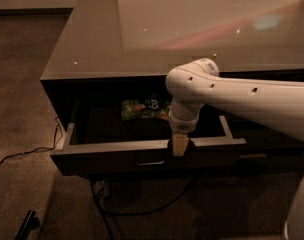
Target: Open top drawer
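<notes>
The top drawer (117, 159) of the dark cabinet stands pulled out well past the cabinet front. Its front panel carries a small bar handle (150, 161) at the centre. Inside the drawer lies a green snack bag (142, 109). My gripper (179, 145) hangs from the white arm (242, 96) and sits over the top edge of the drawer's front panel, just right of the handle. Its tan tip reaches down over the panel's rim.
The cabinet has a glossy flat top (192, 29). Black cables (142, 204) trail on the carpet below the drawer and to the left (22, 154). A dark object (28, 223) lies on the floor at the lower left. A lower drawer front (272, 139) shows at the right.
</notes>
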Robot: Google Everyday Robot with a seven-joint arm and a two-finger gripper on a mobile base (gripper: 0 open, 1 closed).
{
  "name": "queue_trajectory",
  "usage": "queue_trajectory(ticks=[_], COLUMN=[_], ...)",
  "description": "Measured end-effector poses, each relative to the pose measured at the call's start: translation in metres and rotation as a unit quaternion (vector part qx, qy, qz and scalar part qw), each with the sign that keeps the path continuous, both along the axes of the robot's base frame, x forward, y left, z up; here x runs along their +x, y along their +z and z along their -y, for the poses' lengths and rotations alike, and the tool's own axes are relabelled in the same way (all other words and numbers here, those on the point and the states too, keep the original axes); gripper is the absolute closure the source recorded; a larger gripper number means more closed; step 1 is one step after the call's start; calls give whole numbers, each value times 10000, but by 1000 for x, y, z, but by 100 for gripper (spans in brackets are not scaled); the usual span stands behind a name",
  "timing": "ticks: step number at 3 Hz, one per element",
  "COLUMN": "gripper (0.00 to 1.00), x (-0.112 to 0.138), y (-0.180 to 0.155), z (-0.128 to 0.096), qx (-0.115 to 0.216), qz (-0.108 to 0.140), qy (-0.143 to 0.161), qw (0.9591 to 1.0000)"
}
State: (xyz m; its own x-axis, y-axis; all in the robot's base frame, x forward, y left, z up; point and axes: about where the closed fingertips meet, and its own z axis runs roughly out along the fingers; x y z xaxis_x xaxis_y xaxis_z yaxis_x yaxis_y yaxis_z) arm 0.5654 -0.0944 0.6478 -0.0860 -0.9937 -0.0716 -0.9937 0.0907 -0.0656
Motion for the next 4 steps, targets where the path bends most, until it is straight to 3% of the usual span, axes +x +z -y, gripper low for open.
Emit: queue_trajectory(ticks=[1,4], gripper=[86,16], x=[-3,-3], y=[-1,-1], z=[1,1], qx=[-1,-1], qz=[0,-1], qy=[0,0], qw=[10000,10000])
